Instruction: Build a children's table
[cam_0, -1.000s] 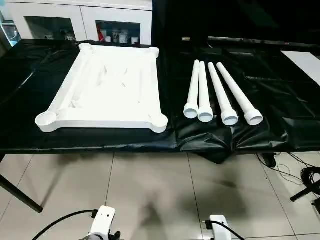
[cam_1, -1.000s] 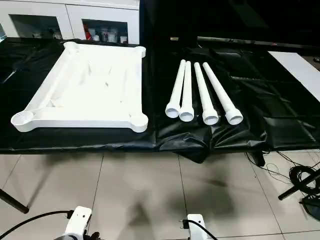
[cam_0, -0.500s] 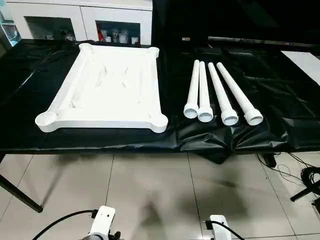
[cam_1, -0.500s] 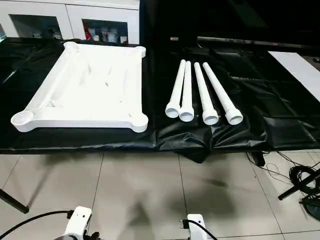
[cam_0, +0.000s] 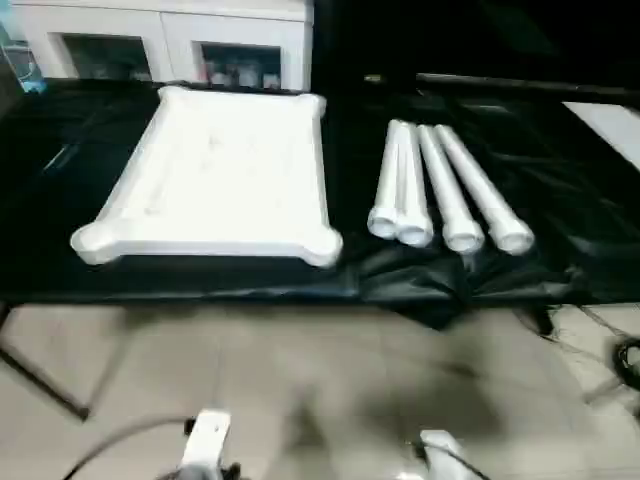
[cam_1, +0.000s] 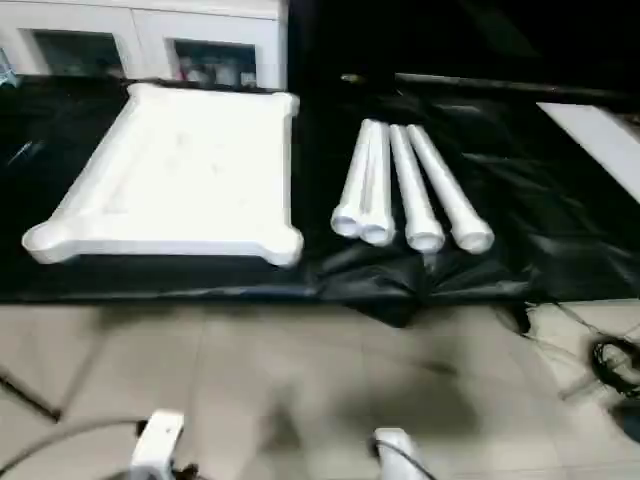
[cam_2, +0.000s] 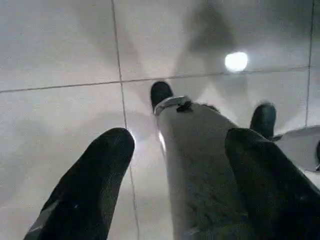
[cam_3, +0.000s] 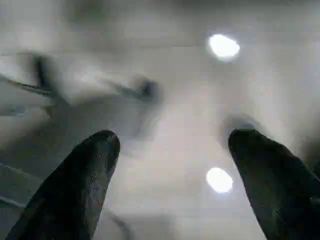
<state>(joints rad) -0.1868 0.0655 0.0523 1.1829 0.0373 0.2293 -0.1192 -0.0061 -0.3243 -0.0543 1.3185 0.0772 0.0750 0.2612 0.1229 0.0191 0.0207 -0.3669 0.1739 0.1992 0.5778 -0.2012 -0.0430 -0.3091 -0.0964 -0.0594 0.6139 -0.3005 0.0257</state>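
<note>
Black cloth (cam_0: 200, 280), tiled floor (cam_0: 300, 370), white cabinet (cam_0: 160, 40)

A bare strip of black cover (cam_0: 350, 160) separates the table top (cam_0: 215, 175) from the four legs (cam_0: 440, 190), open to the front edge.

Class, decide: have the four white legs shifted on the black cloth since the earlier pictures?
No. The four legs lie beside the table top as before; only the camera shifted.

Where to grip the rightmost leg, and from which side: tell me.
Grip the rightmost leg mid-shaft, probably from above and its free right side: it lies flat on the black cloth, flared end toward the robot, with another leg close on its left.
</note>
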